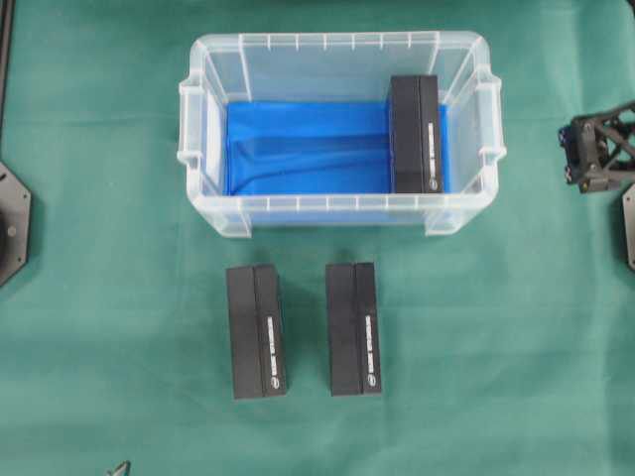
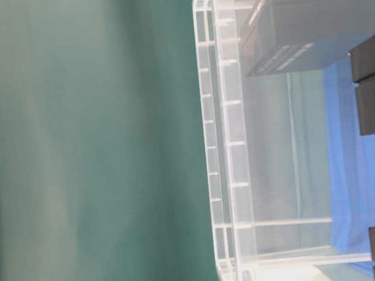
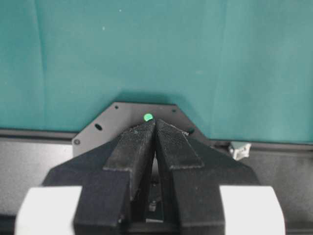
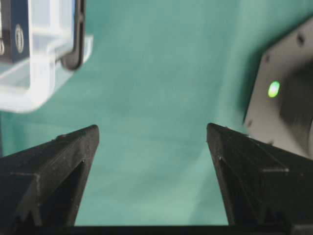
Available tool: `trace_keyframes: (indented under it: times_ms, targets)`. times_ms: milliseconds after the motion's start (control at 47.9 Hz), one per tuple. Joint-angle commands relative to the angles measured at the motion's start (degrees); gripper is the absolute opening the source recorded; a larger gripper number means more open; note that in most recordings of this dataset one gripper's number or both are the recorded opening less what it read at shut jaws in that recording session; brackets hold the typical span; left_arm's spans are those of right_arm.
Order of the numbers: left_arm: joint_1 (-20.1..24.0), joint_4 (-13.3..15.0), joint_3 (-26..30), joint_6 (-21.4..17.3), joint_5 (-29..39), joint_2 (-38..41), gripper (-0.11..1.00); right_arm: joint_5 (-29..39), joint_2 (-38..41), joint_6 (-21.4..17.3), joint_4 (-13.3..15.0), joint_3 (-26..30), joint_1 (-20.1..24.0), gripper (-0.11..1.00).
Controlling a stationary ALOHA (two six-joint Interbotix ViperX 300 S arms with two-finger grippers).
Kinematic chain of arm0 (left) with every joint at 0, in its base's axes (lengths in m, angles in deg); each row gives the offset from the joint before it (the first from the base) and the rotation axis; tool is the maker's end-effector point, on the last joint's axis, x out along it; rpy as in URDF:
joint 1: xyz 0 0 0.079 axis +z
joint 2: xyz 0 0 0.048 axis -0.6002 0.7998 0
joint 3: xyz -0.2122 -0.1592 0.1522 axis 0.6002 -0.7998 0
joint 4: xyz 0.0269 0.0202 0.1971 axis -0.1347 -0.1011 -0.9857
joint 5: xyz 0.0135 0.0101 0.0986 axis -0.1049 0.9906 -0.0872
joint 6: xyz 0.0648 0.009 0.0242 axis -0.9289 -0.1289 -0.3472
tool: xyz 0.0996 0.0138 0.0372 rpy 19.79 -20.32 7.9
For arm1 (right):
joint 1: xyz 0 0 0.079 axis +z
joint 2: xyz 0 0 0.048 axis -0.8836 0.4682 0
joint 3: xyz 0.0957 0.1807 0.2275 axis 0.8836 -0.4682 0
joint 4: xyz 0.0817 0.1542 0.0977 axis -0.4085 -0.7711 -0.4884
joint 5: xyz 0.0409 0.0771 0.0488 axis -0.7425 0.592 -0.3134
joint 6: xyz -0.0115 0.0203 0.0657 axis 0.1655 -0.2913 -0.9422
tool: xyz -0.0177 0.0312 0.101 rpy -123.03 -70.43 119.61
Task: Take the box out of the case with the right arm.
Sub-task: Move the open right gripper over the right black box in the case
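The clear case (image 1: 208, 129) with a blue bottom stands at the back middle of the green cloth. One black box (image 1: 415, 134) lies inside it against the right wall, and it shows through the wall in the table-level view as the box (image 2: 309, 22). My right gripper (image 1: 577, 154) is all black and hovers over the cloth to the right of the case, apart from it. Its jaws stand wide open with nothing between them in the right wrist view (image 4: 152, 134), where the case's corner (image 4: 29, 83) shows at the upper left. My left gripper (image 3: 154, 123) is shut and empty.
Two more black boxes (image 1: 256, 330) (image 1: 354, 328) lie side by side on the cloth in front of the case. Black arm base plates sit at the left edge (image 1: 12, 223) and the right edge (image 1: 628, 223).
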State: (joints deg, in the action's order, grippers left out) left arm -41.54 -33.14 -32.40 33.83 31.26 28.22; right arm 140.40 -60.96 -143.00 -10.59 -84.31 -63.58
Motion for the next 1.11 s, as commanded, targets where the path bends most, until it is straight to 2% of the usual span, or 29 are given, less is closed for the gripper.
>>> trace_keyframes:
  times_ms: [0, 167, 230, 1086]
  targets:
    - [-0.09, -0.09, 0.88, 0.0, -0.26, 0.18, 0.0, -1.14, -0.44, 3.52, 0.09, 0.35, -5.19, 0.87]
    - [-0.09, -0.09, 0.88, 0.0, -0.26, 0.18, 0.0, -3.16, -0.18, 10.46, -0.88, 0.44, -12.22, 0.87]
    - [-0.09, -0.18, 0.79, 0.0, -0.26, 0.18, 0.0, -3.52, -0.18, 11.51, -1.41, 0.35, -13.18, 0.87]
    - [-0.09, -0.18, 0.62, -0.18, -0.35, -0.44, 0.0, -4.31, 1.93, 11.69, -1.76, 1.05, -13.27, 0.87]
